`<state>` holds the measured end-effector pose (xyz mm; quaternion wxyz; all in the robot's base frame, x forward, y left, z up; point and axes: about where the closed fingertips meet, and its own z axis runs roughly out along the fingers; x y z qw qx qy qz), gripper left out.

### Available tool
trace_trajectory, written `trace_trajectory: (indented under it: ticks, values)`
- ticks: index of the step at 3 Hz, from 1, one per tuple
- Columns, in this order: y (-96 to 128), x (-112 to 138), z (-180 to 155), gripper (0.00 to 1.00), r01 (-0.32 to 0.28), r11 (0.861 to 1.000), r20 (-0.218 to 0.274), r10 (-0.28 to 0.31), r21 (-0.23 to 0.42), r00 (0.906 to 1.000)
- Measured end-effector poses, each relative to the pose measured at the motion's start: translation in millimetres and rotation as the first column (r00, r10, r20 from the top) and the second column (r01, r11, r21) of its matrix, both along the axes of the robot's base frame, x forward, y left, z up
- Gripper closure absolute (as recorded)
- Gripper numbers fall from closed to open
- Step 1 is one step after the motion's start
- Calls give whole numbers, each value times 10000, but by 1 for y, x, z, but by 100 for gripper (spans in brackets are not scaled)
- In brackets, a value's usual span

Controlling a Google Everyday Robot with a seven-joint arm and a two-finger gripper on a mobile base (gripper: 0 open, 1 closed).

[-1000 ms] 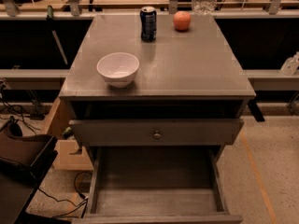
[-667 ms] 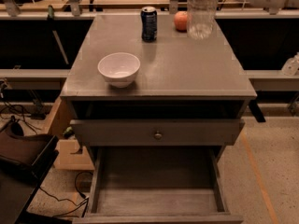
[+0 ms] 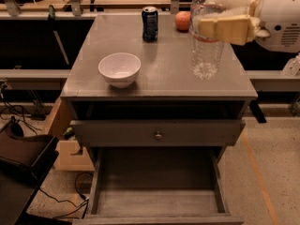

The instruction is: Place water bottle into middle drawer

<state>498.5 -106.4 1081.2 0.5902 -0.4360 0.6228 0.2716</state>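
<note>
The water bottle (image 3: 206, 55) is clear plastic and upright, held above the right side of the cabinet top; its cap is cut off by the frame's top edge. My gripper (image 3: 211, 18) comes in from the upper right, and its pale yellow fingers (image 3: 227, 29) are shut on the bottle's upper part. The middle drawer (image 3: 157, 203) is pulled out at the bottom of the view, an empty grey wooden box with a bare plank floor. It lies below and in front of the bottle.
On the grey cabinet top (image 3: 159, 78) stand a white bowl (image 3: 119, 68), a dark blue soda can (image 3: 150, 23) and an orange-red fruit (image 3: 183, 20). A drawer front with a round knob (image 3: 158, 135) is above the open drawer. Cables and a dark bag lie at the left.
The gripper with the bottle has come from the back edge of the cabinet top toward the front and lower, over the right side. The other things have not moved.
</note>
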Motion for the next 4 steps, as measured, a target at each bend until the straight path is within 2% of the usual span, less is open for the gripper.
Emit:
trace_trajectory:
  ticks: [1,3,4]
  values:
    - [5,-13,-5,100,-469,9987,-150,467,-179,9988]
    - [10,-17,-9,100,-492,9988,-208,491,-35,9986]
    - [17,-34,-30,100,-463,9982,-452,479,370,9978]
